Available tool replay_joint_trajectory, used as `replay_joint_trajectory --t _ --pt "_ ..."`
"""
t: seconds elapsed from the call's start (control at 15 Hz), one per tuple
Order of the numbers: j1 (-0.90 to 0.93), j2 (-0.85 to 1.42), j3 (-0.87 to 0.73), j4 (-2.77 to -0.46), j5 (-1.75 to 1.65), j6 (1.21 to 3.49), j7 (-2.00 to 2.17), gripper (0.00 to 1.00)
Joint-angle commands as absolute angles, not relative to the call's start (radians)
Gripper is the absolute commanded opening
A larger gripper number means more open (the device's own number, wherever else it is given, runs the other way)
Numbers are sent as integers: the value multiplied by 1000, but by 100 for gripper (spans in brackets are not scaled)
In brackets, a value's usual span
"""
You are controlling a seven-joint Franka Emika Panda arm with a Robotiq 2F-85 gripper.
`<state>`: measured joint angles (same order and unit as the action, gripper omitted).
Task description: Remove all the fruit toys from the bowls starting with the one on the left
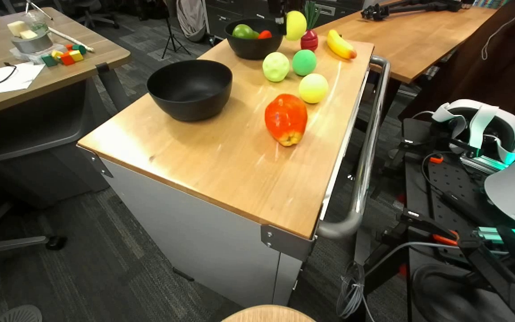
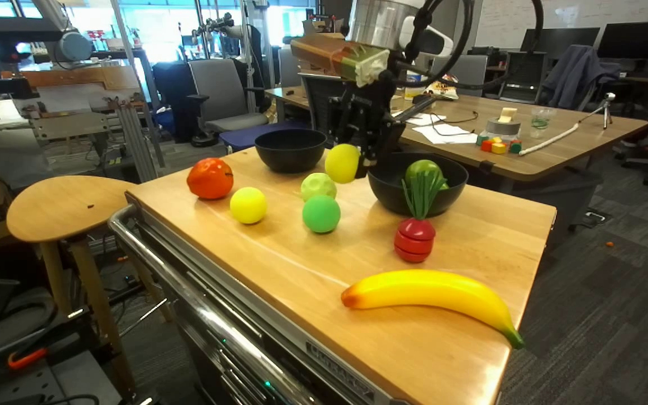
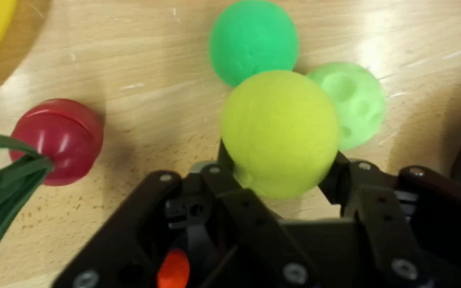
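Observation:
My gripper [image 3: 280,164] is shut on a yellow ball [image 3: 280,128], held above the table in both exterior views. A black bowl [image 1: 253,48] just beside the gripper holds a green round fruit [image 1: 242,31] and a red piece [image 1: 264,34]. This bowl [image 2: 377,191] also shows in the other camera's picture, its green fruit [image 2: 424,169] partly behind leaves. Red [image 3: 173,270] shows through the gripper in the wrist view. A second black bowl [image 1: 190,91] looks empty; its inside is mostly hidden in an exterior view [image 2: 290,157].
Loose on the table are a red-orange fruit [image 1: 285,118], a yellow ball [image 1: 313,88], a dimpled light-green ball [image 3: 352,104], a green ball [image 3: 253,42], a red leafy vegetable [image 3: 60,140] and a banana [image 2: 431,289]. A metal rail [image 1: 369,147] runs along one table side.

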<state>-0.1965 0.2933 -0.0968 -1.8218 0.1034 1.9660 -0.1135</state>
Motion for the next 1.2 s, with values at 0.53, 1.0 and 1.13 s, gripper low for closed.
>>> replay_joint_trajectory --t 0.53,1.0,1.13 --pt "-188 213 -148 -2047 17 2249 -32 73" --pt "-204 179 -117 -1920 181 2107 -110 100" --pt "-206 202 -118 -1827 209 2059 -157 100"
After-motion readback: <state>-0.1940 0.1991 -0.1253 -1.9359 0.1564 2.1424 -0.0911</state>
